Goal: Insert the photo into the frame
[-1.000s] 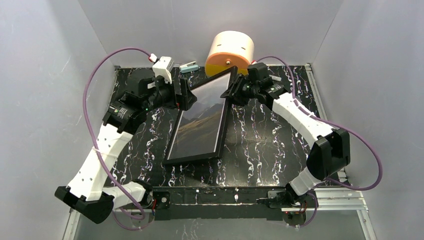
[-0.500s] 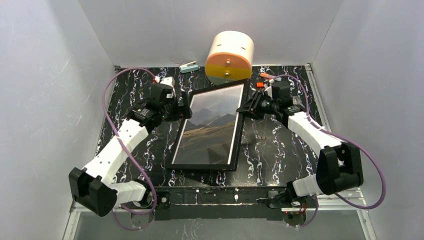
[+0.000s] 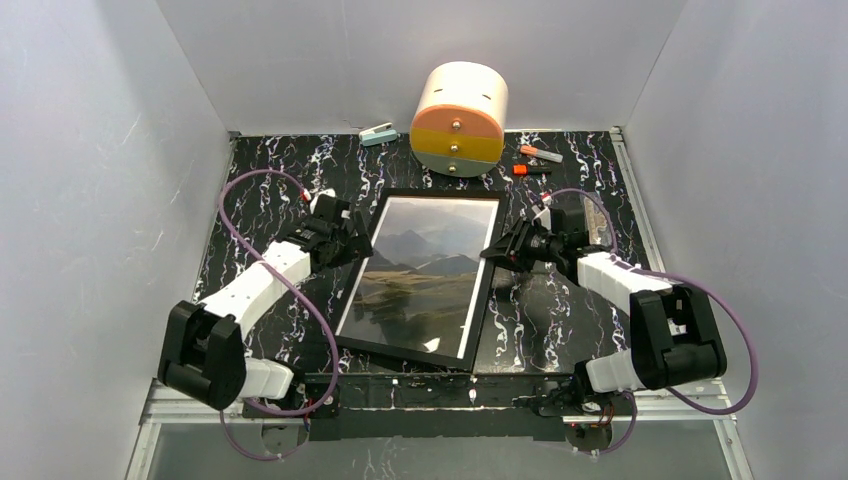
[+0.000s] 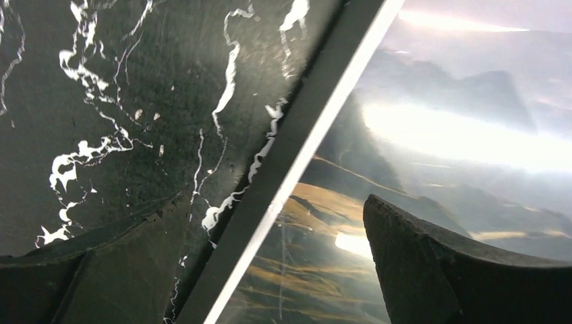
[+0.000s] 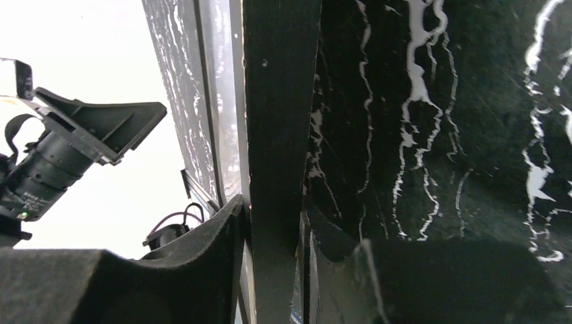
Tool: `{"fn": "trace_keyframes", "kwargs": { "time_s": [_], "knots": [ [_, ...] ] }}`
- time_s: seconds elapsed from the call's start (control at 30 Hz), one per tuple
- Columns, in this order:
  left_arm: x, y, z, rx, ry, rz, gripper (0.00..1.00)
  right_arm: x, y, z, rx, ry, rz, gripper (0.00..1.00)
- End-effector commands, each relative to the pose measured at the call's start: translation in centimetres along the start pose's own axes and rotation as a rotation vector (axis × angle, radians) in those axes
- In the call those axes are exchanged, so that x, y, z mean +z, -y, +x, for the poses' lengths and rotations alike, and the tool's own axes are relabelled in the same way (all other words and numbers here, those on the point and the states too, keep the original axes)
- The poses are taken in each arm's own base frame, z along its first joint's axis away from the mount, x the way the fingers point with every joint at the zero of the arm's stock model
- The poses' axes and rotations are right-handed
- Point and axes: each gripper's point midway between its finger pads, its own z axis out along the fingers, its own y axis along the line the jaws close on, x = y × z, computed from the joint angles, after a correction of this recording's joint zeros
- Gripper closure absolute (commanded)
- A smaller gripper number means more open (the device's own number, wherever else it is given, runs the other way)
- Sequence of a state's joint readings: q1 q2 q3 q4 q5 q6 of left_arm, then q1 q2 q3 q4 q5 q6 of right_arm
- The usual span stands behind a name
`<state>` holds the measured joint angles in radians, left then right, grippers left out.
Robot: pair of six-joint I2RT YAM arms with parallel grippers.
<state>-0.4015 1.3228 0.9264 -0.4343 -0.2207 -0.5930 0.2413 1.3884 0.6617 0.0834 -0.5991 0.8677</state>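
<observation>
**Frame lowered nearly flat toward the table**

The frame point(image 3: 403, 351), which was propped steeply on its near edge a second ago, is now nearly flat, its right side still held off the table point(image 3: 560, 310). It is glass up, and the photo point(image 3: 425, 270) is seen inside it. Both arms have been brought down low and drawn back. The left gripper point(image 3: 358, 240) is spread wide astride the left border, with nothing held. The right gripper point(image 3: 497, 252) appears to be pinched on the right border. The long axis is set near to far, the far end leaning slightly right, with the sky farthest.
</observation>
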Motion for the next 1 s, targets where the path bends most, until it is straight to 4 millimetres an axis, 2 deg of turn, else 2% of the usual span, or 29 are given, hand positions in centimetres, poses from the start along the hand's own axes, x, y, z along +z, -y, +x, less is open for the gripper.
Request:
{"fn": "trace_keyframes", "kwargs": {
  "time_s": [0.0, 0.2, 0.33, 0.4, 0.57, 0.67, 0.8, 0.87, 0.97],
  "knots": [
    [2.1, -1.2, 1.1, -0.043, -0.010, -0.035, 0.02, 0.2, 0.5, -1.1, -0.112, 0.057, -0.056, 0.63],
    [3.5, -1.0, 1.4, -0.016, -0.015, 0.002, 0.02, 0.8, 3.0, -0.8, -0.094, 0.062, -0.014, 0.58],
    [4.5, -0.8, 2.4, -0.052, -0.038, 0.022, 0.02, 1.6, 4.2, -0.9, -0.079, 0.044, 0.003, 0.54],
    [4.8, -0.3, 2.5, -0.041, -0.030, 0.056, 0.02, 2.0, 4.7, -1.0, -0.070, 0.038, 0.018, 0.50],
    [5.2, -1.4, 2.4, -0.044, 0.004, 0.017, 0.02, 2.6, 6.1, -2.0, -0.049, 0.048, 0.089, 0.35],
    [5.1, -1.2, 2.5, -0.060, 0.024, 0.041, 0.02, 2.3, 6.8, -2.7, -0.035, 0.076, 0.163, 0.27],
    [4.8, -1.1, 2.8, -0.074, 0.036, 0.066, 0.02, 0.9, 8.5, -3.1, -0.011, 0.115, 0.313, 0.23],
    [4.8, -1.0, 3.2, -0.072, 0.024, 0.078, 0.02, 0.1, 9.7, -2.1, 0.019, 0.096, 0.383, 0.22],
    [4.7, -0.6, 3.8, -0.072, -0.007, 0.105, 0.02, -0.3, 9.7, -0.7, 0.029, 0.073, 0.356, 0.22]
  ]
}}
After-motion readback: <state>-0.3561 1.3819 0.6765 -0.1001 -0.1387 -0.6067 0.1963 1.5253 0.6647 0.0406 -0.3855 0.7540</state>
